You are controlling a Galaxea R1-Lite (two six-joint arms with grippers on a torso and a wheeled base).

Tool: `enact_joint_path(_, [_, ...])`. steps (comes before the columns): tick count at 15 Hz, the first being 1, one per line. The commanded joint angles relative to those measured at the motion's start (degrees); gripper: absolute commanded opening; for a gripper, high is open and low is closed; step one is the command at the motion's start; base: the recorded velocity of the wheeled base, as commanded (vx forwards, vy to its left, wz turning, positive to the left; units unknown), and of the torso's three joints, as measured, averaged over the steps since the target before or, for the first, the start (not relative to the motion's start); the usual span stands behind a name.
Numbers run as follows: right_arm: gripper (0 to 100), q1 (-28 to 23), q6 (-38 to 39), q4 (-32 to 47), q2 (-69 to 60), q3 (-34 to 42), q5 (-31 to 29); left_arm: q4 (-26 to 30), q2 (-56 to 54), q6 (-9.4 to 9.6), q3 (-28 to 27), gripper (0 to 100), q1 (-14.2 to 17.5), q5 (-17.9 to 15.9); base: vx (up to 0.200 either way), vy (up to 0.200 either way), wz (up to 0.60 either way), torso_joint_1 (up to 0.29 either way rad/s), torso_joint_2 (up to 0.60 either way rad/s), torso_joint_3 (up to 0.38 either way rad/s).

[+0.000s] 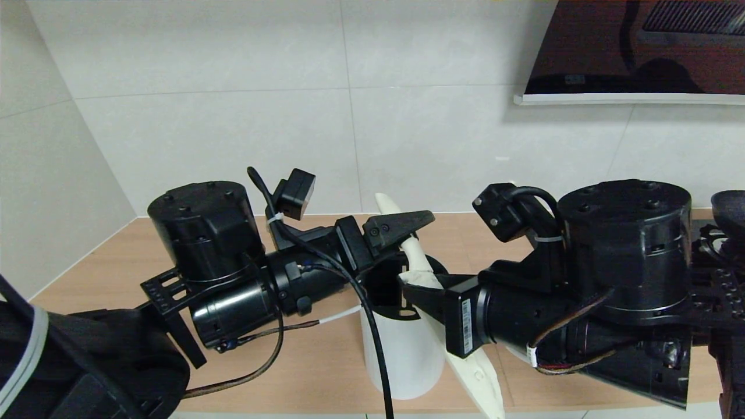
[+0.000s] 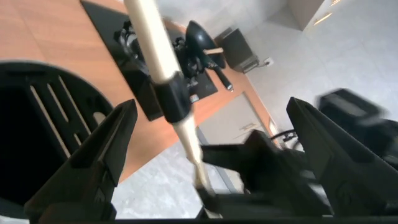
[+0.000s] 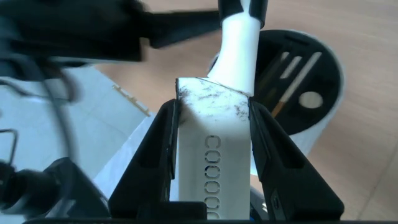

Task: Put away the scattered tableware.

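Note:
A white slotted spatula (image 1: 416,256) stands tilted just above the white utensil holder (image 1: 401,355), blade down and handle up. My right gripper (image 1: 418,280) is shut on it at the top of the blade (image 3: 211,143), in front of the holder's black insert (image 3: 311,81), which is empty. My left gripper (image 1: 407,238) is open around the handle (image 2: 152,37), its fingers (image 2: 93,168) spread wide on either side without touching it. The holder's rim (image 2: 37,124) lies beside the left gripper (image 2: 211,109).
The holder stands on a wooden counter (image 1: 291,361) against a tiled wall. A black stove with a dark pan (image 1: 727,209) sits at the counter's right end, also seen in the left wrist view. A dark panel hangs upper right.

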Motion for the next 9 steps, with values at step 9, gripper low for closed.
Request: enact_joint_path(9, [0, 0.2, 0.0, 0.0, 0.1, 0.3, 0.1, 0.0, 1.4, 0.07, 0.0, 100, -0.9, 0.7, 0.000, 0.000, 0.00, 0.000, 0.00, 0.000])
